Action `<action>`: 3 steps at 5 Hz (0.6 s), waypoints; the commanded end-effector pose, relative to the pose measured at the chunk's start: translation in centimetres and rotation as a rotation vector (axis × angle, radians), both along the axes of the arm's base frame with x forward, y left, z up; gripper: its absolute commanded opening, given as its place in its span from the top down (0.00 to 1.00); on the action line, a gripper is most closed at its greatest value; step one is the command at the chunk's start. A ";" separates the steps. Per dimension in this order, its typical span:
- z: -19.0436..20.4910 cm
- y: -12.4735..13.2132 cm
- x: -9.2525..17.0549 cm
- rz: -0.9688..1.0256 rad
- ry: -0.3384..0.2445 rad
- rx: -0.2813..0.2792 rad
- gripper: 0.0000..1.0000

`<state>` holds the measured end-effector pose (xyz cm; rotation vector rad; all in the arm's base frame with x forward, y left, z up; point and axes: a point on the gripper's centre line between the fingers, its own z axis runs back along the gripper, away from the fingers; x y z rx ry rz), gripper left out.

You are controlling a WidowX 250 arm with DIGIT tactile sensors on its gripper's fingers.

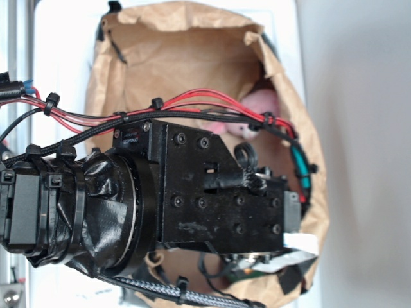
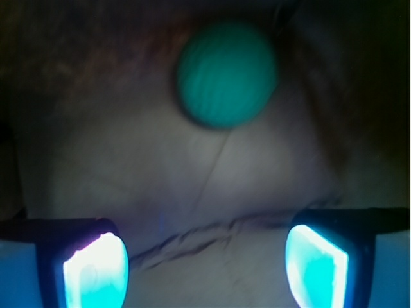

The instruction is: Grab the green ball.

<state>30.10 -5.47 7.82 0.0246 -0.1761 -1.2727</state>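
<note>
Grasp is not made yet. The gripper [image 2: 205,263] is hanging wide apart inside the brown paper bag [image 1: 192,45], with nothing between its two glowing pads [image 2: 96,273]. In the wrist view the pads are sitting at roughly 7 and 5 o'clock, and the green ball [image 2: 227,75] is lying at about 12 o'clock, well apart from both and a touch toward the 1 o'clock side. It is resting on the pale, creased bag floor [image 2: 192,192], blurred but plainly round.

My read on progress: the reach into the bag is done; left to do are the advance toward the ball, a slight centring, the closing, and the lift out.

Views are differing a good deal. The exterior view is being filled by the black wrist housing [image 1: 212,186] and its red and black cables [image 1: 192,106], so the ball and the fingertips are not showing there at all. What it is giving instead is the bag's open mouth around the arm and a bit of the pink plush bunny [image 1: 257,112] peeking past the housing at about 1 o'clock. The wrist view is showing no bunny, so how near it lies to the ball cannot be told
</note>
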 end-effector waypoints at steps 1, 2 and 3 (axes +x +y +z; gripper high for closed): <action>0.2 -2.2 2.4 -0.014 -0.084 -0.042 0.00; -0.2 -2.5 2.4 0.019 -0.062 -0.101 0.00; -0.1 -2.9 1.9 0.047 -0.028 -0.201 0.00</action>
